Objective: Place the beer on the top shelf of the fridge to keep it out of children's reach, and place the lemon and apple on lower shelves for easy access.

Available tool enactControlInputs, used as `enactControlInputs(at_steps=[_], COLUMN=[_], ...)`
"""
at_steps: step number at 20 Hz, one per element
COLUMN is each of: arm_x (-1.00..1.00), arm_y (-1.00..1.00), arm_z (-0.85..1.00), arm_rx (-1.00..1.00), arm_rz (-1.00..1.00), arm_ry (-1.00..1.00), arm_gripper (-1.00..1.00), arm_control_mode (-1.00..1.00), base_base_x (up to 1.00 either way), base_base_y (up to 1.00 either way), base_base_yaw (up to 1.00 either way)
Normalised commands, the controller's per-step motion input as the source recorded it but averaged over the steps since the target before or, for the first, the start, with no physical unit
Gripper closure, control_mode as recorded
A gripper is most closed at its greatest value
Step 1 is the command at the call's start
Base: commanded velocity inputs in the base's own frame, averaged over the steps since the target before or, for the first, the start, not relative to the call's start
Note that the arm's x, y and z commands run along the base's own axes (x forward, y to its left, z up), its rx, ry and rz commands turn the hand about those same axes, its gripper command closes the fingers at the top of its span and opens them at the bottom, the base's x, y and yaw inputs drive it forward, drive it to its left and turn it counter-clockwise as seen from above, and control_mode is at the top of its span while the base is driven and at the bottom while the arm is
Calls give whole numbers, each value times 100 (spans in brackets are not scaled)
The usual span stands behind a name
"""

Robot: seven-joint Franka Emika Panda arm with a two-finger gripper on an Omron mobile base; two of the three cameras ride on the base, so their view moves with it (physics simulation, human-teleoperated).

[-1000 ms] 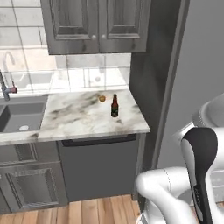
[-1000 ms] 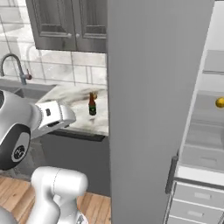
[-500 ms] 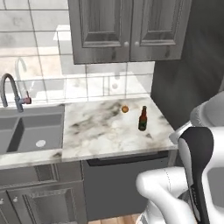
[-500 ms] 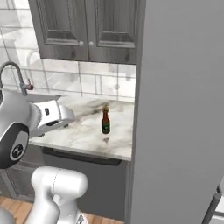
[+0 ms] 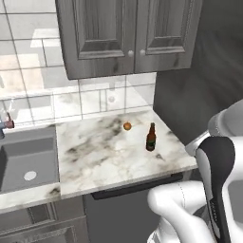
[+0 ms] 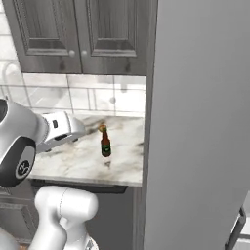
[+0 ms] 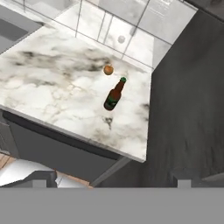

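Marbled stone forms the counter (image 5: 95,156), on which the beer (image 5: 151,137) is stood upright near the right edge, neck pointed straight up. The apple (image 5: 127,126) is seen just behind it, apart. The gripper (image 7: 111,183) is spread fully open, holding and touching nothing.

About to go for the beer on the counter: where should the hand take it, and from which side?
Grip the beer around its wide lower body, hand level, coming from the counter's open front edge. It stands upright with a long thin neck, so the body looks the steadier hold. The apple sits behind it toward the wall, apart from it, so a front approach probably avoids it.
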Motion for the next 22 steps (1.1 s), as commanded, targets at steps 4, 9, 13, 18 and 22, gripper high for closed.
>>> enactControlInputs(at_steps=[4, 9, 13, 18, 22], arm_x=[0, 0, 0, 48, 29], arm_y=[0, 0, 0, 19, 0], arm_z=[0, 0, 0, -40, -49], arm_rx=[0, 0, 0, 0, 2], arm_rz=[0, 0, 0, -24, -27], arm_ry=[0, 0, 0, -3, -5], arm_gripper=[-100, -100, -100, -100, -100], arm_control_mode=[100, 100, 100, -100, -100], base_base_x=[21, 24, 42, 0, 0], base_base_y=[56, 57, 40, 0, 0], base_base_yaw=[-32, -32, -28, 0, 0])
